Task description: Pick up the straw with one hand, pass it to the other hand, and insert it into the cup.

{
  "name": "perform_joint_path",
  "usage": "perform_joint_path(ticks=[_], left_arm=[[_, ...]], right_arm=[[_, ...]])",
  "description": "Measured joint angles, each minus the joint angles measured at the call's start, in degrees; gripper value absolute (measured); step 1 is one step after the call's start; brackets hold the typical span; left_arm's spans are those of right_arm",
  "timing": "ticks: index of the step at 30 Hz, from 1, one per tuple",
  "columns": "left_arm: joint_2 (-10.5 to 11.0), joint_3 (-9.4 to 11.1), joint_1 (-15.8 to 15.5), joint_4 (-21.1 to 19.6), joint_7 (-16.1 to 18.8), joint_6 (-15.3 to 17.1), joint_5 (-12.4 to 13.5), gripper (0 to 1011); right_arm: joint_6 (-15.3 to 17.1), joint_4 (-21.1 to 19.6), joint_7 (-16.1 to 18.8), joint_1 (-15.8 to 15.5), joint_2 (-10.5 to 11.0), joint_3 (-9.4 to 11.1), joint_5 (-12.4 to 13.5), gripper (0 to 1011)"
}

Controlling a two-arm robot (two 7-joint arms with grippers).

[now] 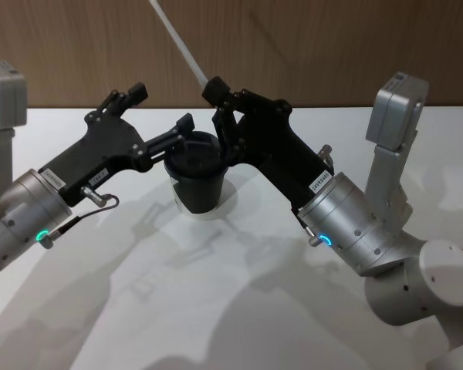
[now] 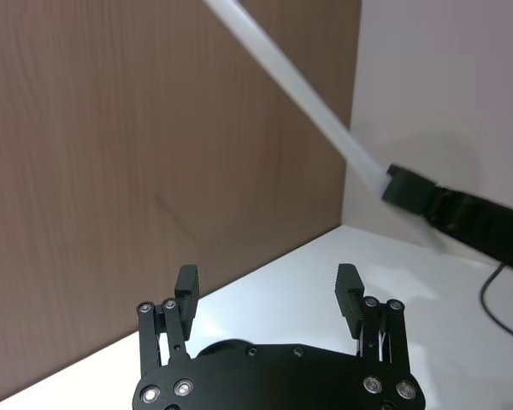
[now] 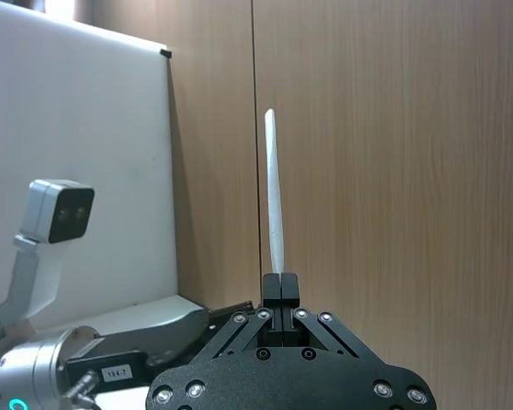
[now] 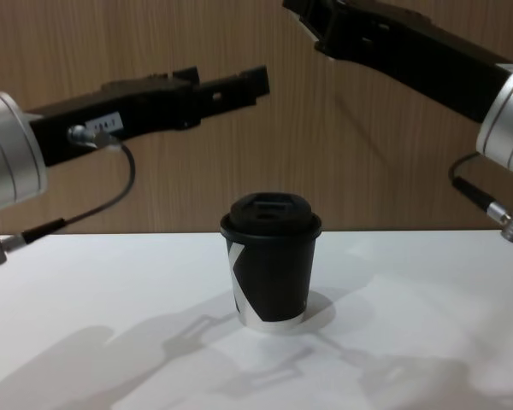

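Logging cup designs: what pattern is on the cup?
The cup: black, white diagonal stripe; best in chest view.

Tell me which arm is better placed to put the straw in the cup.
Right, likely: the right tool is shut on the straw above the cup; the left tool is open, empty.

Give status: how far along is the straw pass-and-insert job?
Done: the thin white drinking straw is off the table, clamped at its lower end by the right gripper above the small black lidded paper cup. In hand: the left gripper is open nearby, so the handover looks done. Left: insert; the straw is not in the cup yet.
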Motion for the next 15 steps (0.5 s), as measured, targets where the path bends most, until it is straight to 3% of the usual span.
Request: perform_joint_path(ticks=[15], left_arm=[[2.8,-2.7,1.8,-3.2,-3.6,-2.0,-4.4,1000]], right_arm=[[0.0,0.0,0.0,0.0,0.0,0.0,0.0,4]])
